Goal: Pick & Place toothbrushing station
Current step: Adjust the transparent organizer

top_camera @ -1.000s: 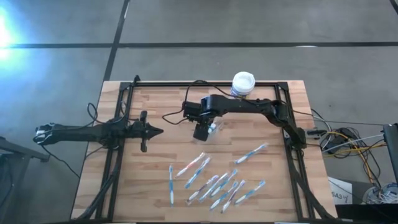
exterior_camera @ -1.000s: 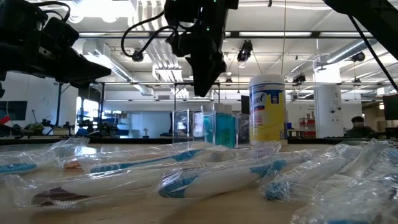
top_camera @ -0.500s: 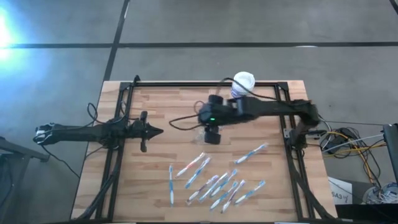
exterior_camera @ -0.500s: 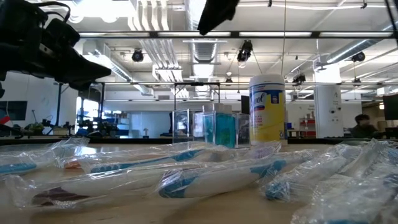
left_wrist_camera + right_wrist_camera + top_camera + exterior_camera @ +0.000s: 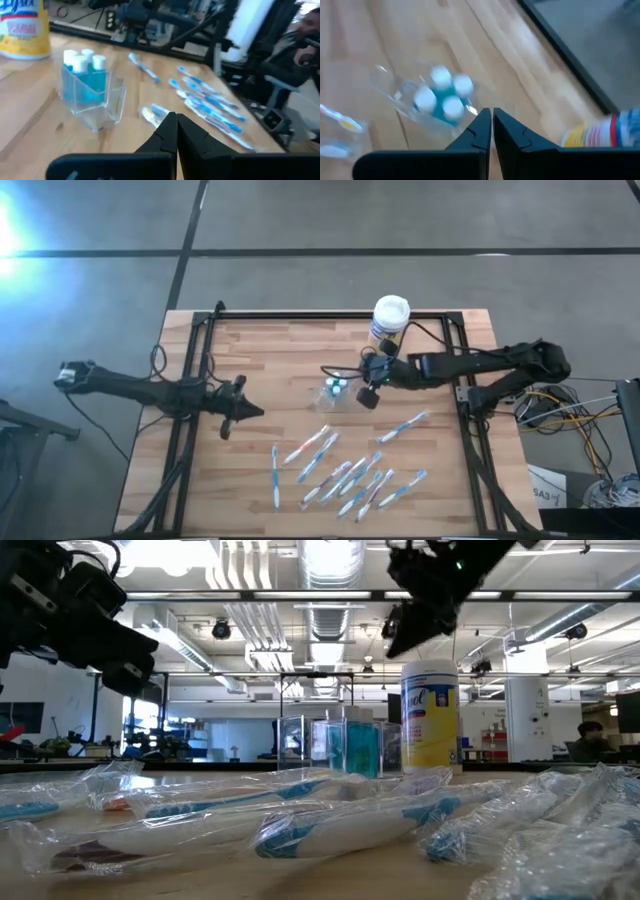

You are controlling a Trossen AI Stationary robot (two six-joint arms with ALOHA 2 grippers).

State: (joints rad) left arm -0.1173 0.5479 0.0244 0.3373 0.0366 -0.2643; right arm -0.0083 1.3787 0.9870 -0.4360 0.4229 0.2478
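The clear holder (image 5: 333, 392) is too small in the high view to tell its compartments apart; the right wrist view shows it blurred. Beside it, the canister (image 5: 22, 27) is cut off by the left wrist picture's edge. In front of the holder, the wrapped toothbrushes (image 5: 330, 820) overlap in crinkled plastic, so they cannot be counted in the low view

one clear holder (image 5: 334, 391) with four tubes (image 5: 443, 93), one canister (image 5: 389, 318), roughly ten wrapped toothbrushes (image 5: 345, 473)
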